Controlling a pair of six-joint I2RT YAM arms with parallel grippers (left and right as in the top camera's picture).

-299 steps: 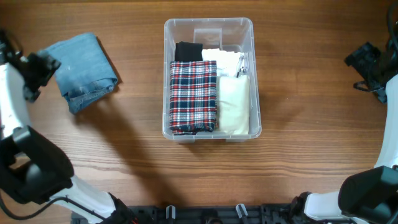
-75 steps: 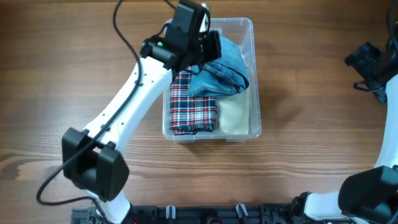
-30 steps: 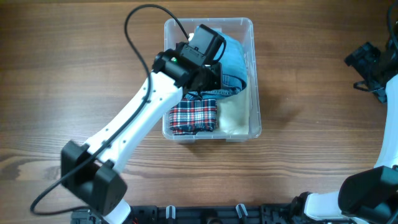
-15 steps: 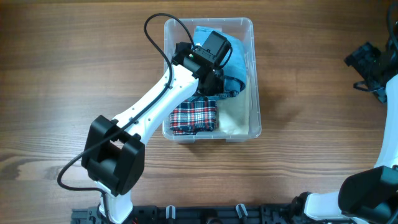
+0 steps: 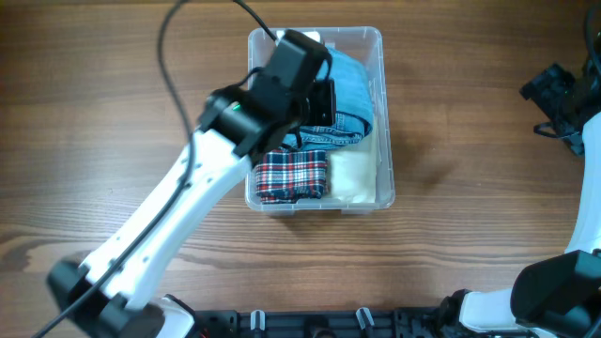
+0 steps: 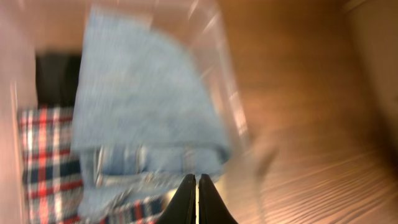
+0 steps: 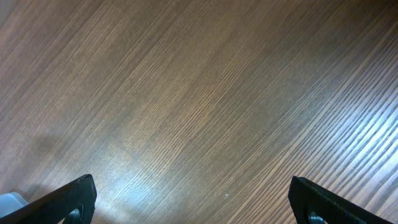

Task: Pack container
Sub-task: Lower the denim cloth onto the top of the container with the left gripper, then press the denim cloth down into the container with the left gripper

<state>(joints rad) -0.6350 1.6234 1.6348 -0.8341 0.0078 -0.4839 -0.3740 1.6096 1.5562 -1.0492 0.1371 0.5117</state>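
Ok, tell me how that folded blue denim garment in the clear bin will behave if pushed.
The folded blue denim garment is probably floppy, not stiff: its edges drape unevenly over the red plaid cloth. Pushed, it should compress and bunch rather than slide. The clear rectangular plastic bin likely walls it in.

The wooden table (image 5: 470,235) bears the clear container (image 5: 357,207) standing directly on it.
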